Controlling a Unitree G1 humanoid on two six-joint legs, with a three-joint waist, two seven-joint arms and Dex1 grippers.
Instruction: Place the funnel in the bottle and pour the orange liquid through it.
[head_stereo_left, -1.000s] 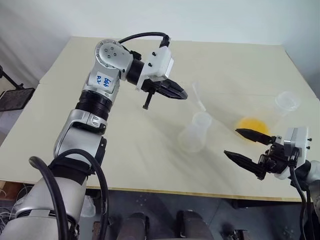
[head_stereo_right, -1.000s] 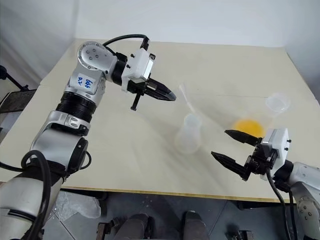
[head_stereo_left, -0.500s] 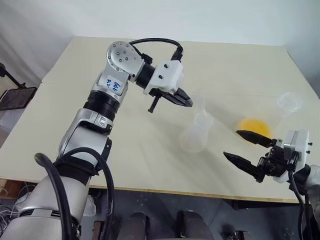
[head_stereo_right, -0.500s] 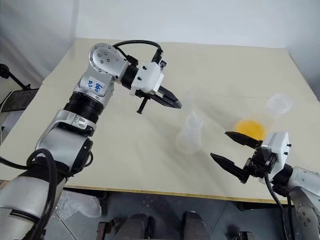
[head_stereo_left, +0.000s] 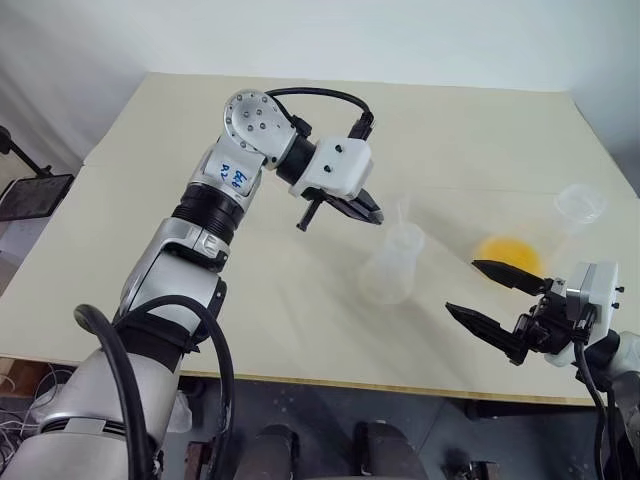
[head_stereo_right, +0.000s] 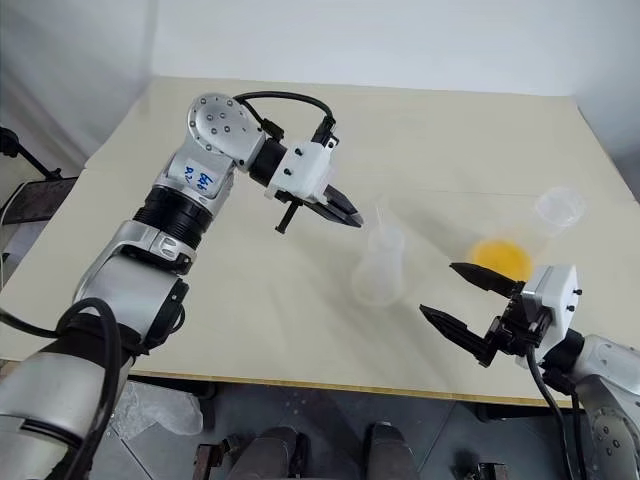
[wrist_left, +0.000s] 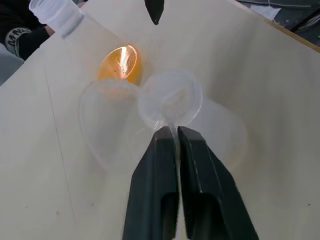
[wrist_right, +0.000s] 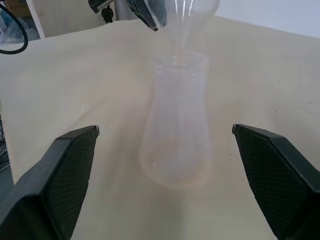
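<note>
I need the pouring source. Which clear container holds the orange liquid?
The clear container standing upright to the right of the frosted bottle; the orange liquid pools inside it.

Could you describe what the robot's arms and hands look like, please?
The left arm is silver and black with a blue handwritten label, a black cable and a white wrist block. Both the left hand and right hand have two black pointed fingers; the right has a white block.

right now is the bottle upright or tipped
Upright: the bottle stands on its wide base on the table, neck pointing up.
</note>
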